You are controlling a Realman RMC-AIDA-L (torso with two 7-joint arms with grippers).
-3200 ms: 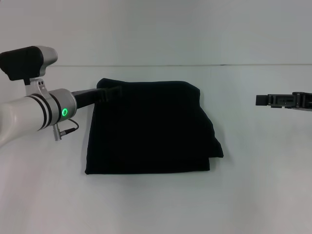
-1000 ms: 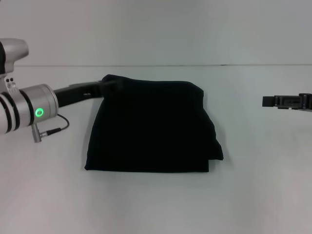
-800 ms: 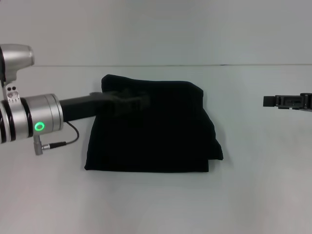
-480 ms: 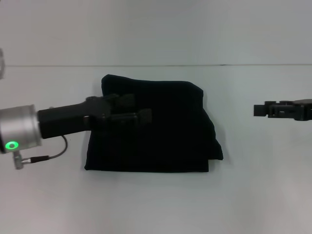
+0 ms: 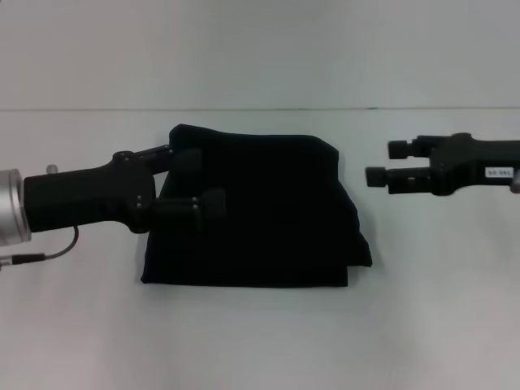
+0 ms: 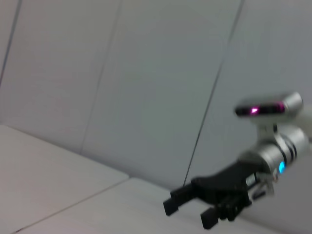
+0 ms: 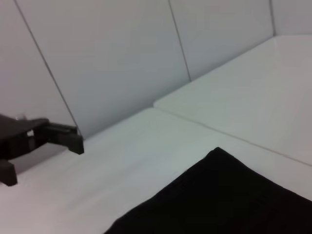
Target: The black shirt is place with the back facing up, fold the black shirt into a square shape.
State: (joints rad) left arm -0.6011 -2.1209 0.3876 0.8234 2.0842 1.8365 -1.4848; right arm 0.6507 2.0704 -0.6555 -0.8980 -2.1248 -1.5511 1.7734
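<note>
**White table, folded shirt, both my grippers open**

The table (image 5: 260,341) is white and plain, and behind it stands a pale wall with thin panel lines. On the table lies the black shirt (image 5: 268,211), folded into a shape that is almost a square. It sits near the middle of the surface, a little toward my left side. Its near edge is straight. Its right edge is less tidy: it slants outward, and at the near right corner a lower layer comes out from under the upper one.

My left gripper (image 5: 193,180) is over the left edge of the shirt, near its far left corner. The fingers are spread apart and point toward the right, and there is no cloth between them. I cannot tell if the near finger touches the cloth or is only above it.

My right gripper (image 5: 382,162) is on the right side, beside the shirt but apart from it, above the bare table. Its two fingers are also separated, point toward the left, and hold nothing.

In the left wrist view I see the right gripper (image 6: 190,209) far off, in front of the wall. In the right wrist view I see one corner of the shirt (image 7: 219,200) on the white surface, and the left gripper (image 7: 41,153) beyond it.
</note>
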